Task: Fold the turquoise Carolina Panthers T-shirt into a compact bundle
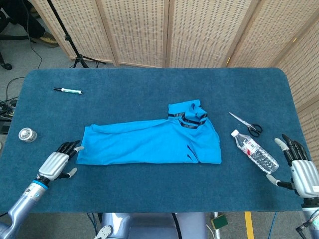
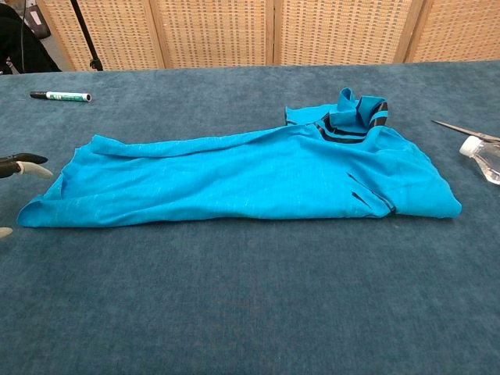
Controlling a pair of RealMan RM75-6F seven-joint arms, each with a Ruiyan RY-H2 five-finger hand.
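Note:
The turquoise T-shirt point(image 1: 149, 142) lies folded into a long band across the middle of the table, its black-trimmed collar point(image 1: 192, 118) bunched at the far right end; the chest view shows the same band point(image 2: 234, 176). My left hand point(image 1: 56, 163) hovers just off the shirt's left end, fingers apart, holding nothing; only its fingertips point(image 2: 27, 162) reach into the chest view. My right hand point(image 1: 301, 172) sits near the table's front right corner, fingers spread, empty, well away from the shirt.
A plastic water bottle point(image 1: 254, 151) lies right of the shirt, scissors point(image 1: 246, 124) beyond it. A marker point(image 1: 68, 90) lies at the far left and a small round tin point(image 1: 27, 134) near the left edge. The table point(image 1: 149, 189) is covered in blue carpet.

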